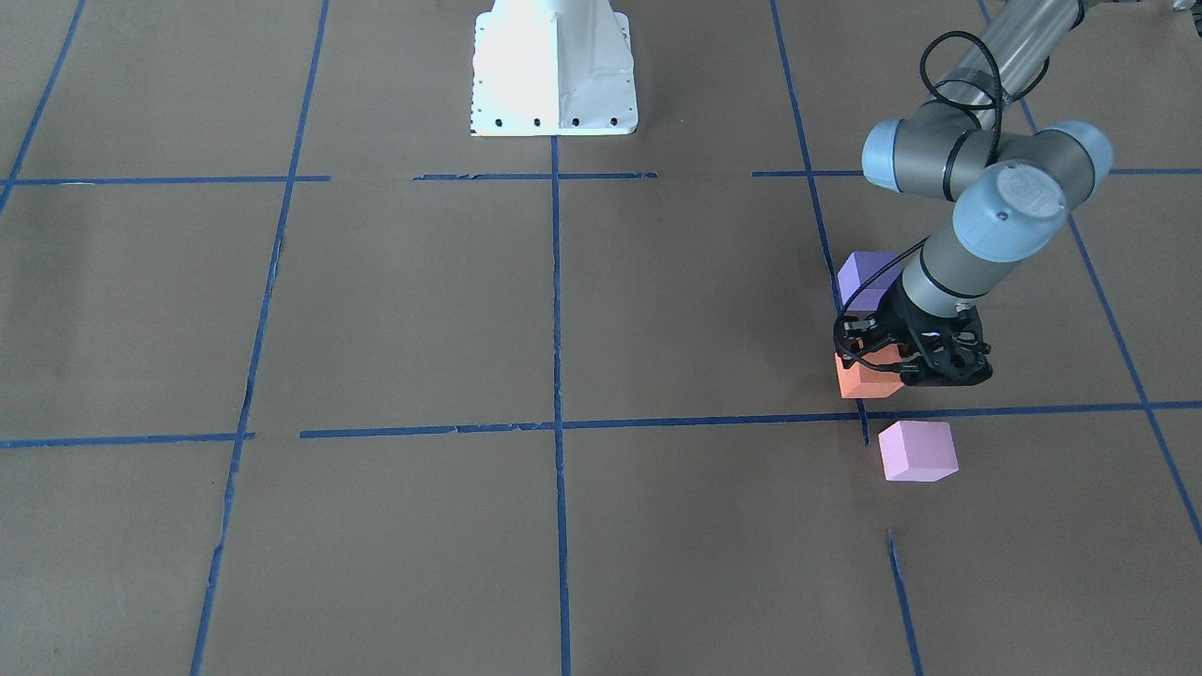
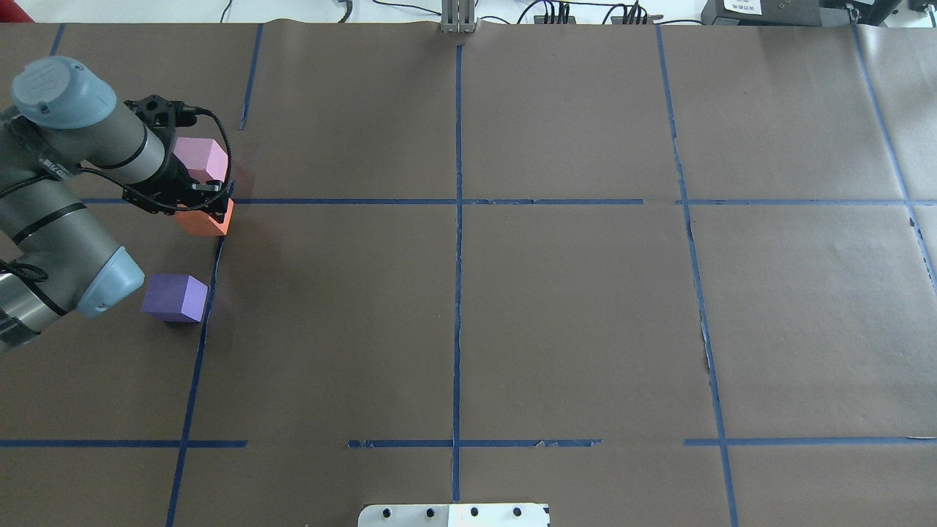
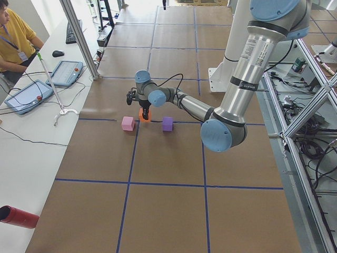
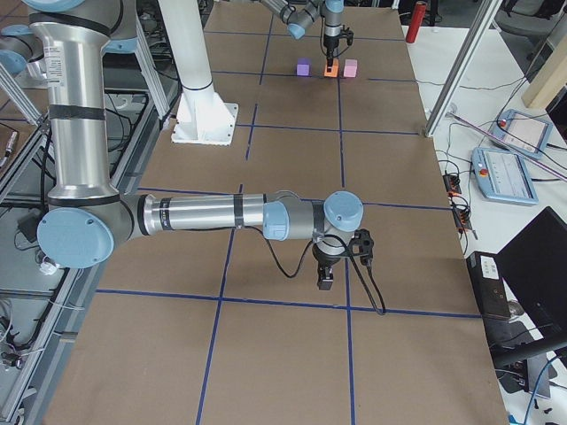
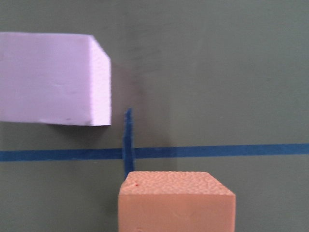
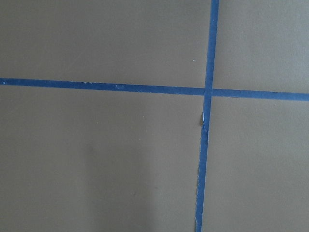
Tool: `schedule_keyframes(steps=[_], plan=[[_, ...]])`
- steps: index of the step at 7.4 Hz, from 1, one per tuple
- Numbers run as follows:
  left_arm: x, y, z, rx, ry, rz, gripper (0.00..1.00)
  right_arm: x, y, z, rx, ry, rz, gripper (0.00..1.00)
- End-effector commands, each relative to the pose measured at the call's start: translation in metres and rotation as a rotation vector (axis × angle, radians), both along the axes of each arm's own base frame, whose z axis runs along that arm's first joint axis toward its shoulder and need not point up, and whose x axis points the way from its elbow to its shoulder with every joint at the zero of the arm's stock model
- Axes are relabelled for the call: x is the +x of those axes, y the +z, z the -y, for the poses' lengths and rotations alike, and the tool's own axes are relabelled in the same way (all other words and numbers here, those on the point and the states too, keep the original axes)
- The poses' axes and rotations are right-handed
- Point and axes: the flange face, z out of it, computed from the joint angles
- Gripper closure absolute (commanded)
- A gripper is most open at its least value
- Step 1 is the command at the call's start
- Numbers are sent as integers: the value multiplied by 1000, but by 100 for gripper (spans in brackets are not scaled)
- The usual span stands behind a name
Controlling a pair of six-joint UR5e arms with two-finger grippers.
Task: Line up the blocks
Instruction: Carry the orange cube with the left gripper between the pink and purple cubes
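Note:
The three blocks are in a rough row near the table's left end. The orange block [image 1: 859,378] [image 2: 205,222] is in the middle. The violet-purple block [image 1: 866,277] [image 2: 174,296] is on the robot's side of it and the pale pink block [image 1: 916,451] [image 2: 199,157] on the far side. My left gripper [image 1: 892,368] [image 2: 206,206] points straight down and looks shut on the orange block, a little way above the paper. The left wrist view shows the orange block [image 5: 176,203] close below and the pink block [image 5: 48,77] beyond. My right gripper [image 4: 325,283] hovers low over bare paper; I cannot tell whether it is open.
Brown paper with blue tape lines [image 2: 457,201] covers the table. The white robot base [image 1: 554,75] stands at the robot's edge. An operator [image 3: 16,37], a tablet [image 3: 29,97] and a red cylinder [image 3: 18,216] are at a side bench.

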Motion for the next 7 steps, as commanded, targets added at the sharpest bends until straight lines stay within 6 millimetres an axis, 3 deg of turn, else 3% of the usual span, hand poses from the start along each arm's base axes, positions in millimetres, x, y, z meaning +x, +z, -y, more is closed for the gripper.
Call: schedule_keyframes(steps=[1,2,3,4,6,7], plan=[[-10,15,-3,-8,4,10,73,0,0,0,-1,0,0,0],[-6,15,-4,-8,10,11,60,0,0,0,-1,0,0,0],[-5,17,-5,-11,10,12,18,0,0,0,-1,0,0,0],[-6,17,-5,-16,1,9,0,0,0,0,-1,0,0,0],[-17,11,1,-4,-14,1,0,0,0,0,-1,0,0,0],[-44,-1,13,16,-52,-10,0,0,0,0,-1,0,0,0]])
